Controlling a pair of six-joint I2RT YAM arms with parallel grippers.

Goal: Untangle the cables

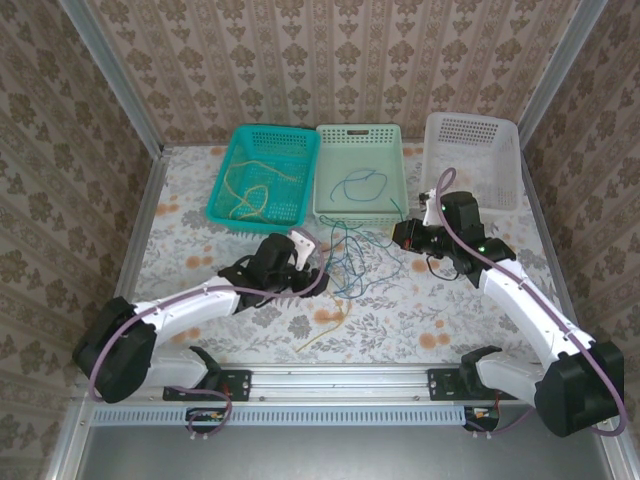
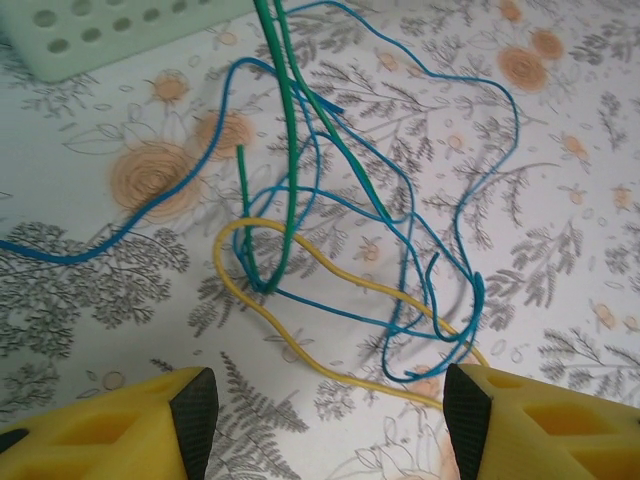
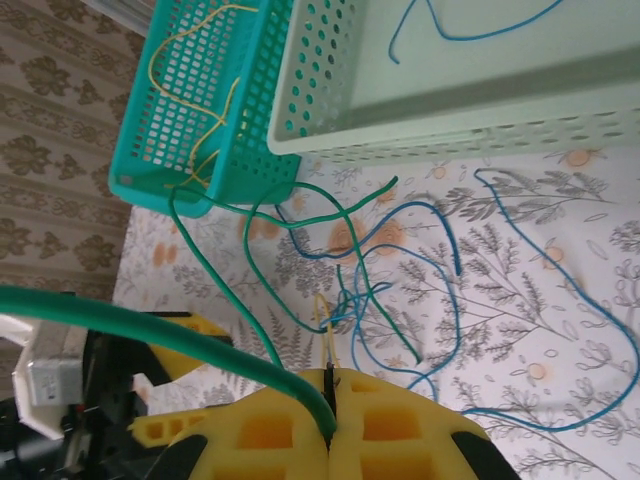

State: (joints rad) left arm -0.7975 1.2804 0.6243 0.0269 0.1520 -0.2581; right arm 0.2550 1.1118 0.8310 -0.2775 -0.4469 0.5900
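Observation:
A tangle of thin blue, green and yellow cables lies on the floral table between my two grippers. My left gripper is open just short of it, with bare table between its fingertips. A yellow cable loops in front of those tips, crossed by blue cables and a green cable rising out of the top of the left wrist view. My right gripper is shut on the green cable, which runs from its jaws down into the tangle. In the top view the left gripper is left of the tangle and the right gripper is right of it.
Three baskets stand along the back: a teal one holding yellow cables, a mint one holding a blue cable, and a white one. One yellow cable end trails toward the near edge. Walls close in both sides.

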